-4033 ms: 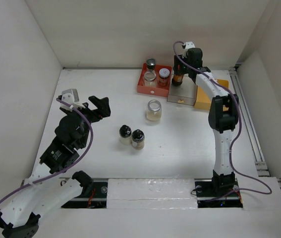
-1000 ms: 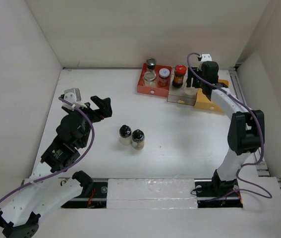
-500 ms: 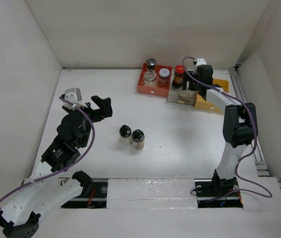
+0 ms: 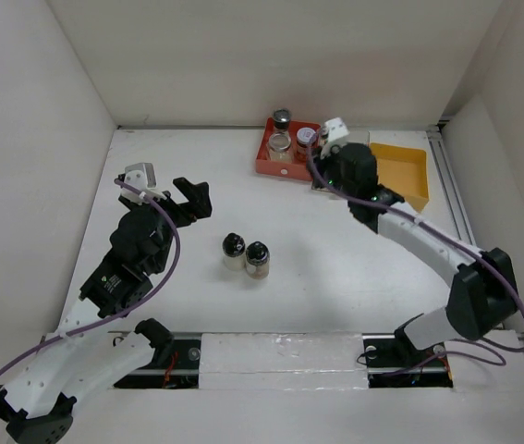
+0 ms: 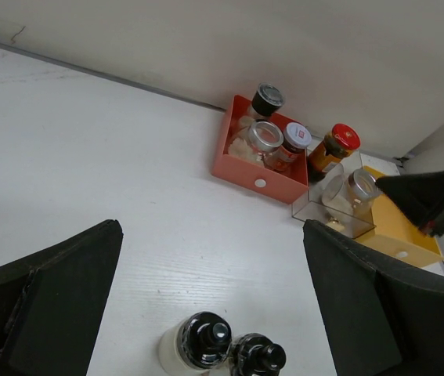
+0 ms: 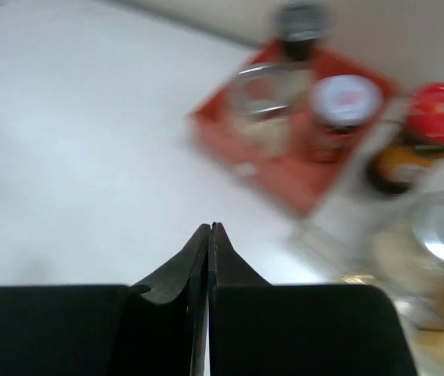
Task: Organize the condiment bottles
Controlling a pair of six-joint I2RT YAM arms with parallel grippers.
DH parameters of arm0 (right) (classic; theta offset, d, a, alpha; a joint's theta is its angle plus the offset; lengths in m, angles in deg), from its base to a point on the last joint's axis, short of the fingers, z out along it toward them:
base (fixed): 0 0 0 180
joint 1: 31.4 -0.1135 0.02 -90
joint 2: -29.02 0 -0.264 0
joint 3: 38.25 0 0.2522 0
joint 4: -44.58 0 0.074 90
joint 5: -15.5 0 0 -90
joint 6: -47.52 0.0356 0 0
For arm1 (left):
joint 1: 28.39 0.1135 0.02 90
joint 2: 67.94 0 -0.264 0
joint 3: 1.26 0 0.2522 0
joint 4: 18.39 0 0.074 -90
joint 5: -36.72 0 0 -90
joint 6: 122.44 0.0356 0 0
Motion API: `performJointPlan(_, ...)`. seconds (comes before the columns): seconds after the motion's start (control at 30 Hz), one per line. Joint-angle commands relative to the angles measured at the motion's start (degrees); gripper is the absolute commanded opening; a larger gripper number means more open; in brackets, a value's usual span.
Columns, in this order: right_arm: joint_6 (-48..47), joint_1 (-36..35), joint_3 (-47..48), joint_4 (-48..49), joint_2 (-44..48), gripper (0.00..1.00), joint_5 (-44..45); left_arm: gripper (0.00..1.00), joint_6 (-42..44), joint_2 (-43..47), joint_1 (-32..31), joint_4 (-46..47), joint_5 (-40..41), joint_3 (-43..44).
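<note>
Two black-domed shakers (image 4: 233, 246) (image 4: 258, 255) stand together mid-table, just below my open, empty left gripper (image 5: 210, 235) in the left wrist view. The red tray (image 5: 259, 182) holds a dark-capped bottle (image 5: 267, 98), a silver-lidded clear jar (image 5: 262, 135) and a white-lidded jar (image 5: 294, 135). In the clear tray (image 5: 314, 211) stand the red-lidded jar (image 5: 339, 141) and a clear jar (image 5: 359, 186). My right gripper (image 6: 210, 227) is shut on nothing, in the air in front of the red tray (image 6: 284, 176). The right arm (image 4: 354, 171) hides the clear tray in the top view.
The yellow tray (image 4: 400, 171) lies at the back right beside the clear tray, near the right wall. White walls enclose the table on three sides. My left gripper (image 4: 188, 202) hangs over the left half of the table.
My right gripper has swung left from the yellow tray's side to in front of the trays and has shut. The clear jar that stood mid-table four seconds ago is gone from there. The left arm is still.
</note>
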Motion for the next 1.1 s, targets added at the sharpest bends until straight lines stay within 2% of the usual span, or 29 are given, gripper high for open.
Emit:
performJointPlan(0.0,-0.95,-8.93,-7.03,2.37,4.8,0.0,-2.7,0.97,0.51,0.22,0.07,2.32,0.58,-0.48)
performJointPlan(0.03,-2.95,-10.78,-8.63,2.37,6.31,0.0,-3.75,0.97,0.51,0.22,0.07,2.32,0.58,-0.48)
performJointPlan(0.07,-3.66,-12.36,-10.3,2.37,7.89,0.04,-5.85,0.97,0.51,0.22,0.07,2.32,-0.03,-0.48)
performJointPlan(0.1,-4.28,-15.34,-13.1,1.58,9.56,0.25,-5.87,0.97,0.51,0.22,0.07,2.32,-0.03,-0.48)
performJointPlan(0.17,-5.42,-17.38,-15.4,-1.13,14.04,0.56,-7.97,0.97,0.51,0.22,0.07,2.32,-0.03,-0.48)
performJointPlan(0.2,-5.43,-18.08,-16.8,-2.02,15.71,0.76,-12.51,0.97,0.51,0.22,0.07,2.32,-0.03,-0.48)
performJointPlan(0.33,-5.96,-22.12,-18.14,-4.66,15.73,0.92,-17.56,0.97,0.51,-0.31,0.07,2.32,-0.56,-0.48)
performJointPlan(0.6,-9.21,-28.11,-10.67,-5.19,1.6,1.0,-18.26,0.97,0.51,-0.92,0.07,2.32,-1.09,0.13)
performJointPlan(0.77,-10.26,-29.16,-8.73,-4.05,-1.05,1.0,-15.2,0.97,0.51,-0.31,0.07,2.32,-1.09,0.13)
performJointPlan(0.87,-10.26,-29.16,-8.12,-2.73,-2.81,0.97,-13.79,0.97,0.51,-0.31,0.07,2.32,-1.09,0.13)
performJointPlan(0.93,-10.26,-29.16,-7.59,-2.73,-4.04,0.91,-13.17,0.97,0.51,-0.31,0.07,2.32,-1.09,0.13)
performJointPlan(1.0,-9.74,-29.16,-7.59,-2.73,-4.84,0.91,-12.38,0.97,0.51,-0.31,0.07,2.32,-1.09,0.13)
performJointPlan(1.03,-9.74,-29.16,-7.59,-2.73,-5.54,0.86,-12.38,0.97,0.51,-0.31,0.07,2.32,-1.09,0.13)
performJointPlan(1.07,-9.74,-29.16,-7.59,-2.73,-6.24,0.86,-12.38,0.97,0.51,-0.31,0.07,2.32,-1.09,0.13)
